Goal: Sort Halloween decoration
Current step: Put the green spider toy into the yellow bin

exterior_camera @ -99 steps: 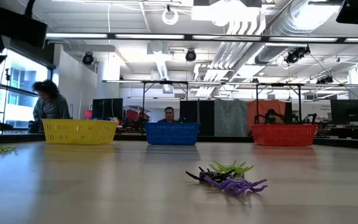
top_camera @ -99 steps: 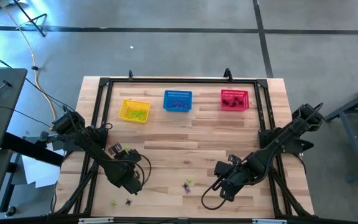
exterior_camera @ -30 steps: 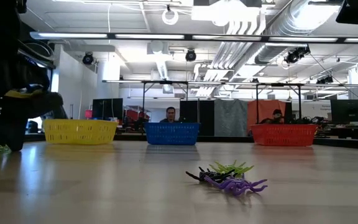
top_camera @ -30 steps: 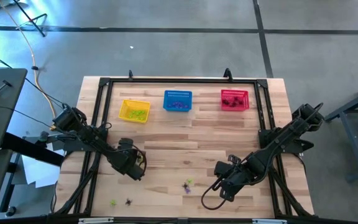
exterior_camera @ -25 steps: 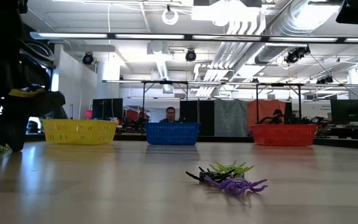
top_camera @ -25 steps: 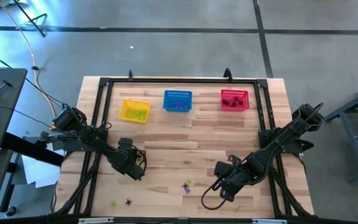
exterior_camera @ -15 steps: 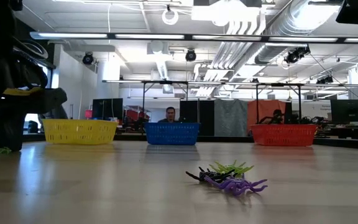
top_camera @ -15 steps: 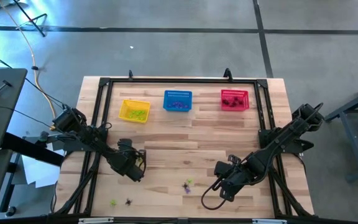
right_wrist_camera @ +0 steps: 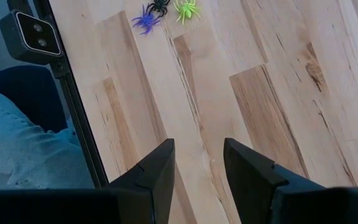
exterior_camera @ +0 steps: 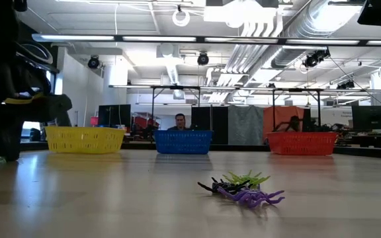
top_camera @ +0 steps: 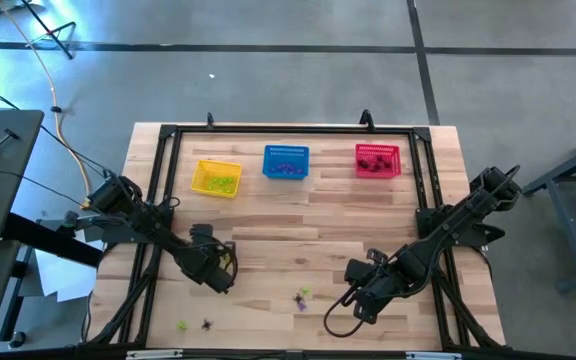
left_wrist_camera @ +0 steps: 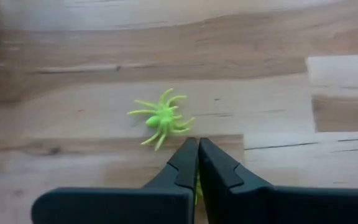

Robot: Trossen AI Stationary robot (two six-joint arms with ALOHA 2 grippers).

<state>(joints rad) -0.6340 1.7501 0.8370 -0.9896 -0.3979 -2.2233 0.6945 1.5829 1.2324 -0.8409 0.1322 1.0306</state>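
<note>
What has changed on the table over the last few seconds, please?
The left gripper turned, came down towards the table and closed, a sliver of green showing between its fingers. A green spider lies free ahead. The right gripper stayed open and parked; the spider cluster and baskets did not move.

Wooden table [top_camera: 298, 240] — three baskets [top_camera: 287, 162], scattered plastic spiders [top_camera: 302, 299] lie on it.

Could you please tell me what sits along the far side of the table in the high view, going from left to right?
Yellow basket → blue basket → red basket, each holding small spider trinkets.
</note>
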